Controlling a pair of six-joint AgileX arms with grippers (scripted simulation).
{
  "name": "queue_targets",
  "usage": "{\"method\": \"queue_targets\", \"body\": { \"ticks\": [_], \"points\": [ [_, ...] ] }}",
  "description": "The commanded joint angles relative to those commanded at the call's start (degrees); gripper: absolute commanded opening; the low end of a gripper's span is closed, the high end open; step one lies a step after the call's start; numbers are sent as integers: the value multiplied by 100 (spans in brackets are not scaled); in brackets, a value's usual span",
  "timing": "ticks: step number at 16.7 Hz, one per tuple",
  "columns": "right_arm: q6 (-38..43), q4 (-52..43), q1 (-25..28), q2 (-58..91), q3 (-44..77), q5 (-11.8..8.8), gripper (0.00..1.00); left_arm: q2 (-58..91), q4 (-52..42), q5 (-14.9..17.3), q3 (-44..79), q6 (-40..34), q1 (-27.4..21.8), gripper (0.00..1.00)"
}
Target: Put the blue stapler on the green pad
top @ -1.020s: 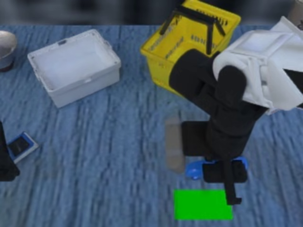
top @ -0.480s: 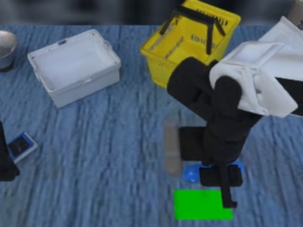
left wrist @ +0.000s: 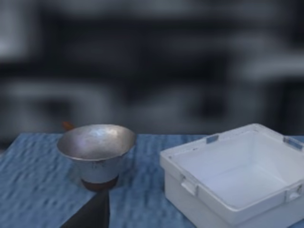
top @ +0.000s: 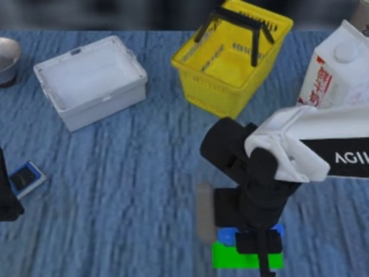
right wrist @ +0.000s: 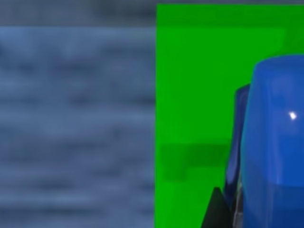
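The right gripper (top: 258,241) hangs over the near edge of the table at the top view's right, its fingers closed on the blue stapler (top: 229,235) — the body sits between them, with blue ends showing on either side of the black fingers. In the right wrist view the stapler (right wrist: 273,142) fills the right side of the frame close against a dark fingertip (right wrist: 216,213), and bright green lies directly beneath it. So the stapler is held over the green pad (top: 230,258), toward the pad's far edge, its long axis running left to right across the table, in line with the pad's longer side. Whether it touches the pad or hangs just above cannot be told. My judgement: carrying looks all but done, and what remains is a short lowering and a release — perhaps a small shift toward the pad's middle first.

The left arm (top: 7,196) sits parked at the table's left edge, beside a small blue-edged dark-faced object (top: 26,178); a dark fingertip of it is visible in the left wrist view.
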Motion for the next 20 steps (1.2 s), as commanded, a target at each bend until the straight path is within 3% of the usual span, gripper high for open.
{"method": "queue_targets", "body": {
  "ticks": [4, 17, 20],
  "points": [
    [0, 46, 4, 20, -33, 2, 0, 0, 0, 0, 0, 0, 0, 100],
    [0, 46, 4, 20, -33, 2, 98, 0, 0, 0, 0, 0, 0, 100],
    [0, 46, 4, 20, -33, 2, 100, 0, 0, 0, 0, 0, 0, 100]
  ]
}}
